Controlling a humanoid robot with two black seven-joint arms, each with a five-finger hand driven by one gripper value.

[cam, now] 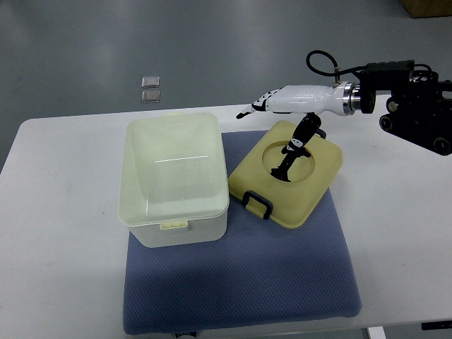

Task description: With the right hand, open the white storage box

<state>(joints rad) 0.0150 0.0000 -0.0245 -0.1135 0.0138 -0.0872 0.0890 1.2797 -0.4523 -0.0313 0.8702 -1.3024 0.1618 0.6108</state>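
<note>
Blue mat [240, 289]: on tabletop [63, 233], nearest camera. White storage box [174, 176]: left part of mat, lidless. Yellow lid [286, 173]: just right, beside box. Right hand [272, 102]: above lid's far edge, fingers extended, holding nothing. Step: opening apparently complete; next, withdraw clear.

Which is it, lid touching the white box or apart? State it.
Touching. The top view shows the yellow lid's left corner against the white box.

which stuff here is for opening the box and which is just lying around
For the job:
box
right hand

Lying about:
yellow lid
blue mat
two small clear things beyond the table
</note>
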